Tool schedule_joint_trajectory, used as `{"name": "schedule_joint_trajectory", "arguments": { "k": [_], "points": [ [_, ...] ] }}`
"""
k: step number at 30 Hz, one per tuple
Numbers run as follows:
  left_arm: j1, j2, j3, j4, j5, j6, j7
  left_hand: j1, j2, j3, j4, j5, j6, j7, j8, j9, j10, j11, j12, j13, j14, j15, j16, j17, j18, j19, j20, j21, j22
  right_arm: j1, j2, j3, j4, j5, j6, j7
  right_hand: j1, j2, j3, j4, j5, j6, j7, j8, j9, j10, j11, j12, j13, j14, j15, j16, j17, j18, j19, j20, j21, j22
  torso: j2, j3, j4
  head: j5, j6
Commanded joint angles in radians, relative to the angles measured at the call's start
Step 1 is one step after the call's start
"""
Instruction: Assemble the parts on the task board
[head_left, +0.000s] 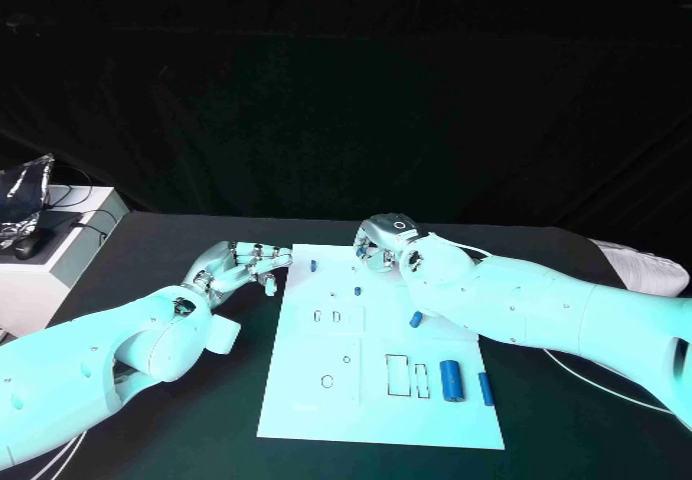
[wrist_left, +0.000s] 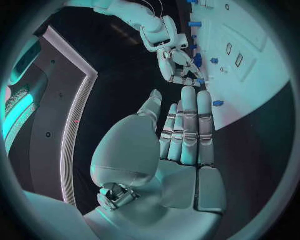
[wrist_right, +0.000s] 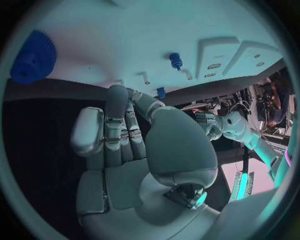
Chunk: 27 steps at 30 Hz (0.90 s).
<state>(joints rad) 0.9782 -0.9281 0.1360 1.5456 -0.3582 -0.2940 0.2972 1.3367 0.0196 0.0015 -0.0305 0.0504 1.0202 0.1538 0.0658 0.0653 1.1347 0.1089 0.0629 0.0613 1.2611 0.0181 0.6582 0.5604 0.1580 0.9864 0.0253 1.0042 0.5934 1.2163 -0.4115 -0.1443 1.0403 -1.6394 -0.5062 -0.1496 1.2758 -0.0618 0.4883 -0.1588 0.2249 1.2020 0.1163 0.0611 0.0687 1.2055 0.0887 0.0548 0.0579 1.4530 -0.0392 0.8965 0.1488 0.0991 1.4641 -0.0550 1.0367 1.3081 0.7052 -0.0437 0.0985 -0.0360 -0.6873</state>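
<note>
Fingers (wrist_left: 187, 125) of the left silver many-fingered hand (head_left: 242, 265) are seen held straight and pressed side by side, with nothing between them; the hand is placed just beside the left edge of the white rectangular task board (head_left: 382, 345), near its far corner. Fingers (wrist_right: 119, 132) of the right silver many-fingered hand (head_left: 392, 245) are seen curled inward over the far edge of the task board, and a small blue peg is seen held between them, though whether they touch the board cannot be told. The task board is laid flat on the black table (head_left: 159, 420), in the middle. A large blue cylindrical part (head_left: 453, 381) is seen lying on the board near its right edge, toward the near end, with a slim blue bar-shaped part (head_left: 485, 388) just beside it on the outer side. A short blue peg (head_left: 415, 320) is seen on the board close under the right forearm, and a small blue peg (head_left: 312, 266) stands near the board's far left corner, beside the left fingertips. A blue toothed gear (wrist_right: 34, 57) is shown in the right wrist view, lying on the board.
</note>
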Motion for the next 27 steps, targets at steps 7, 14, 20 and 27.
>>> {"name": "schedule_joint_trajectory", "arguments": {
  "k": [7,14,20,27],
  "points": [
    [0.001,0.003,0.001,0.002,0.004,0.007,0.008,-0.002,0.012,-0.001,-0.005,-0.001,-0.006,0.005,-0.002,0.001,-0.010,0.001,-0.001,0.001,-0.001,0.006,0.007,-0.005,0.014,0.000,0.007,0.005,0.002,-0.002,0.012,-0.001,-0.014,-0.009,0.022,0.005,0.010,-0.011,-0.010,0.008,-0.011,-0.018,0.007,0.002,0.000,0.001,-0.018,0.004,0.001,0.002,0.000,-0.015,-0.005,0.026,0.070,0.003,-0.031,0.091,0.001,0.0002,0.0010,0.001,-0.005],
    [0.001,0.003,0.001,0.002,0.004,0.008,0.007,-0.002,0.012,-0.001,-0.005,-0.001,-0.006,0.005,-0.002,0.001,-0.010,0.001,-0.001,0.001,-0.001,0.006,0.007,-0.005,0.014,0.000,0.007,0.005,0.002,-0.003,0.015,-0.001,-0.020,-0.001,0.027,0.012,0.003,-0.039,-0.024,0.021,-0.003,-0.035,0.012,0.001,-0.002,-0.022,-0.010,0.003,0.001,0.002,0.004,-0.027,-0.009,0.032,0.069,0.008,-0.068,0.080,0.001,-0.0003,-0.0002,0.004,-0.008],
    [0.001,0.004,0.001,0.001,0.005,0.009,0.007,-0.002,0.012,-0.001,-0.005,-0.001,-0.006,0.005,-0.002,0.001,-0.010,0.001,-0.001,0.001,-0.001,0.006,0.007,-0.005,0.014,0.000,0.007,0.005,0.002,-0.004,0.018,-0.002,-0.022,0.005,0.032,0.017,0.005,-0.059,-0.052,0.028,-0.005,-0.059,0.020,0.001,-0.003,-0.052,-0.001,0.004,0.001,0.001,0.010,-0.043,-0.014,0.040,0.066,0.013,-0.113,0.064,0.001,0.0000,-0.0005,0.005,-0.009],
    [0.001,0.005,0.002,-0.001,0.005,0.010,0.006,-0.002,0.013,-0.001,-0.005,-0.001,-0.008,0.006,-0.003,0.001,-0.011,0.002,-0.001,0.001,-0.002,0.007,0.009,-0.007,0.014,0.000,0.007,0.004,0.002,-0.004,0.021,-0.002,-0.027,0.016,0.026,0.024,0.016,-0.077,-0.091,0.039,-0.009,-0.093,0.035,0.000,-0.004,-0.112,0.015,0.004,0.001,0.005,0.018,-0.061,-0.019,0.052,0.065,0.020,-0.167,0.043,0.002,-0.0003,-0.0003,0.006,-0.009]
  ]
}}
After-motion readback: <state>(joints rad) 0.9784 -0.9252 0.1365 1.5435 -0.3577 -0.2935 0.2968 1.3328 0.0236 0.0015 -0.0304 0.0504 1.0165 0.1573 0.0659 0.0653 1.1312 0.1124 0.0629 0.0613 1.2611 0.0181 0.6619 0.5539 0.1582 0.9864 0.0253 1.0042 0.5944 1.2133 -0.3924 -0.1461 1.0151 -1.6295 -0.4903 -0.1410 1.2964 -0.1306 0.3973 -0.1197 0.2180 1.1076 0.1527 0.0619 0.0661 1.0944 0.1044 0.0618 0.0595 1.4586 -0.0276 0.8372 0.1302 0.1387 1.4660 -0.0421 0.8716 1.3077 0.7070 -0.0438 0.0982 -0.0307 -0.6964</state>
